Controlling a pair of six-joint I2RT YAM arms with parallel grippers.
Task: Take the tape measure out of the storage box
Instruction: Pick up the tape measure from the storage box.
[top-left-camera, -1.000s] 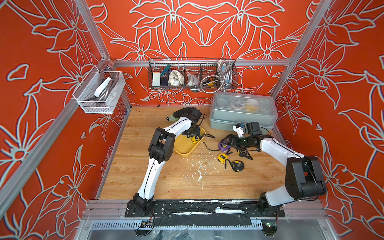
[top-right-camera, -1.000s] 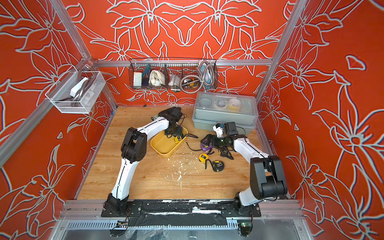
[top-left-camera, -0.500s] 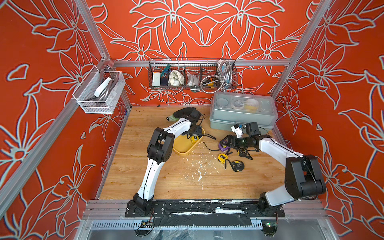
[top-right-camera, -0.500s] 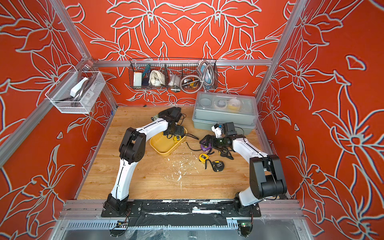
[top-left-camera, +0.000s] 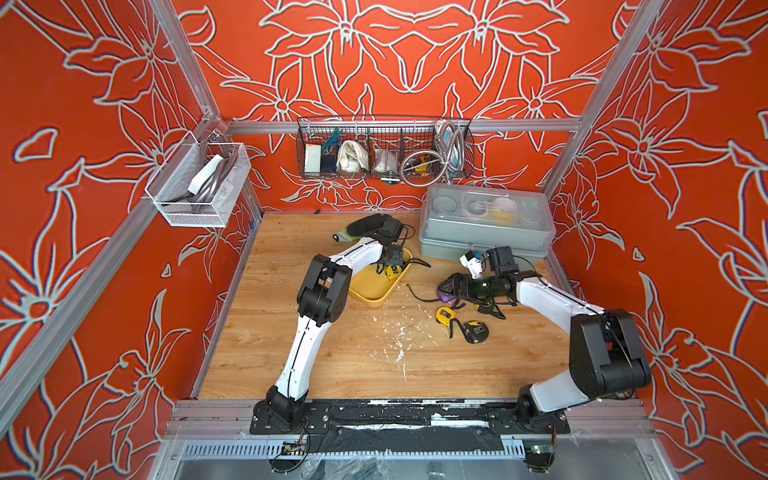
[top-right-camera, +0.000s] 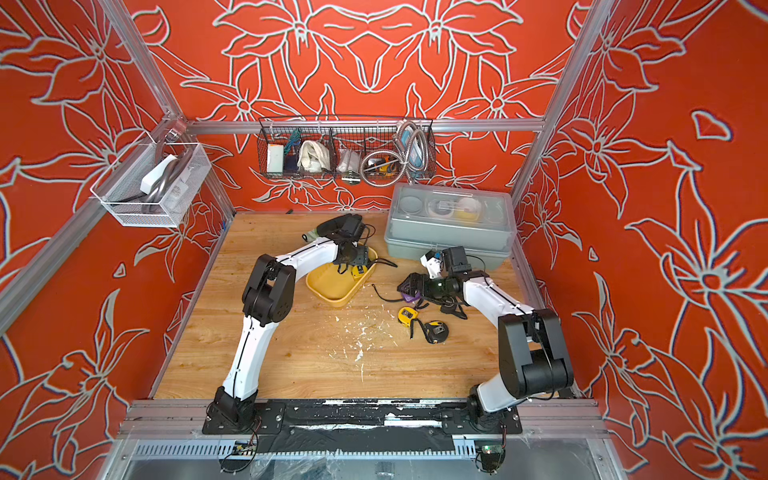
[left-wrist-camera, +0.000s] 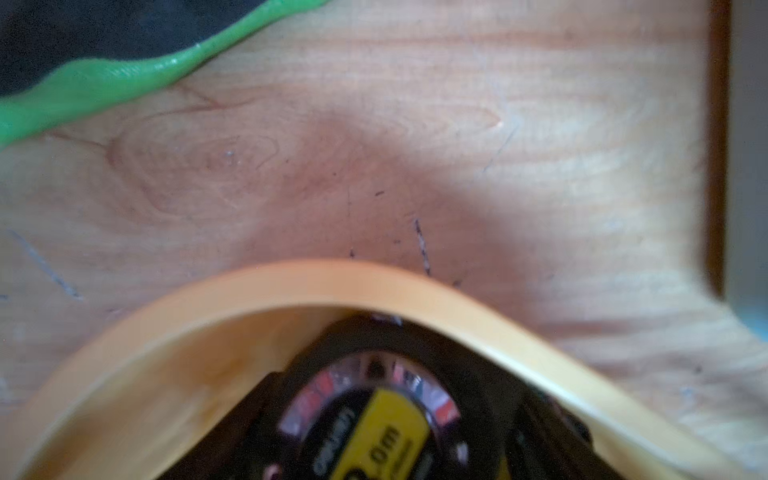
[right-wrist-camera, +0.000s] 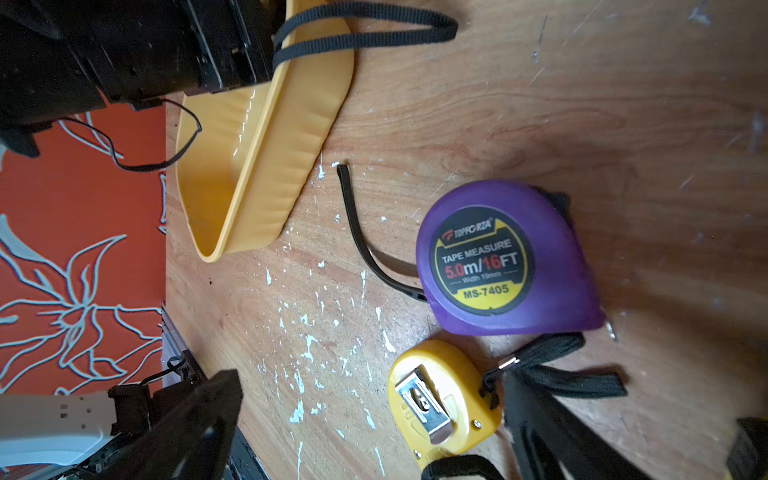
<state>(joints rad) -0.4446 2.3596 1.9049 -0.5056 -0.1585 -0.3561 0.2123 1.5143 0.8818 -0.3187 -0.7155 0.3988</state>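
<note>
**A:** What has changed for us in the last second?

**B:** Very little that we can see from above. Our left gripper (top-left-camera: 388, 262) stays low over the far corner of the storage box (top-left-camera: 372, 291), just where it was. The tape measure (top-left-camera: 392, 272) has not left that corner.

**A:** Do we have hold of it?

**B:** We cannot tell. In both top views the wrist body hides the jaws, but the left wrist view shows both fingers, one on each side of the tape measure. There we see the tape measure (left-wrist-camera: 374, 419) filling the lower edge, blurred and tucked into the curve of the box's rim (left-wrist-camera: 316, 282).

**A:** So it is still inside?

**B:** Yes. It lies in the box, and a black strap (right-wrist-camera: 365, 29) loops out over the rim onto the tabletop (top-left-camera: 374, 357). We judge we are at the grasp itself, and the lift has not begun.

**A:** And our other arm?

**B:** Our right gripper (top-left-camera: 451, 286) has not shifted either. It hovers spread wide and empty over the purple tape measure (right-wrist-camera: 498, 257), with the yellow tape measure (right-wrist-camera: 440, 399) just beside that. Both already lie on the tabletop, well apart from the box.

**A:** What does that mean for the task?

**B:** Nothing is finished yet. The corner is tight, with the rim close around the tape measure. When we lift, we think the light box may come up too, or the strap may catch on the rim.
</note>
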